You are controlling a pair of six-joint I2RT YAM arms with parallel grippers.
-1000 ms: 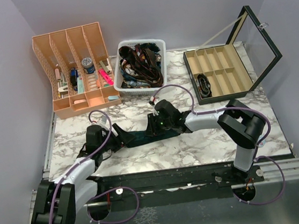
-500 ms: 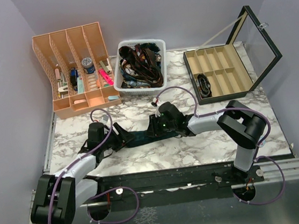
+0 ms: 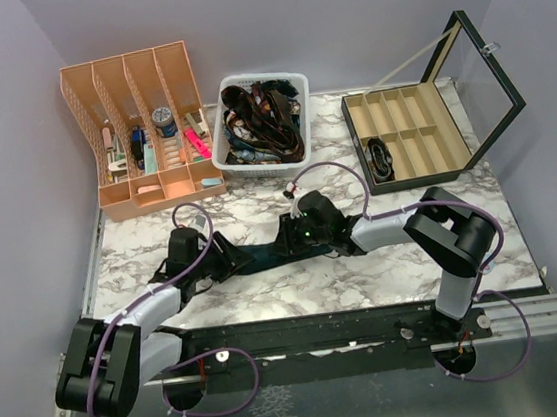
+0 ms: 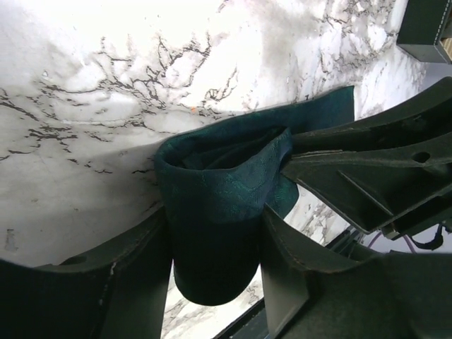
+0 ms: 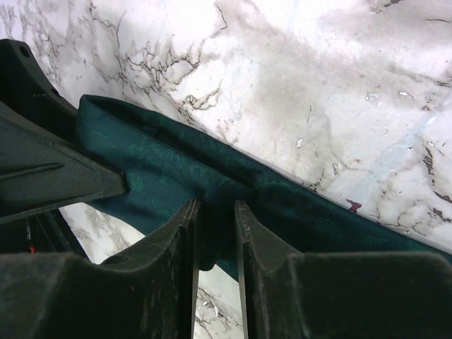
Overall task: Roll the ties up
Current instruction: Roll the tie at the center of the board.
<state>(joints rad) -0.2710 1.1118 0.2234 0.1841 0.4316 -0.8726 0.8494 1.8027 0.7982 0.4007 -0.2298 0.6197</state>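
On the table (image 3: 395, 261) the tie (image 3: 262, 259) lies near centre, 9 to 3 o'clock, its 9 o'clock end curled into a first loop. The left gripper (image 4: 215, 261) clamps that loop, and the right gripper (image 5: 215, 233) pinches the flat length at 3 o'clock. Rolling looks barely begun; next the loop likely needs turning toward 3 o'clock under tension.

Teal tie (image 5: 166, 169) between narrow-set jaws

Pale lavender walls (image 3: 287, 16) on 3 sides, plain, evenly lit. White marble-look table top (image 3: 386, 267) w/ grey veins (soft glare in wrist views). Black rail (image 3: 323, 329) along near edge; grey metal surface (image 3: 331, 404) below.
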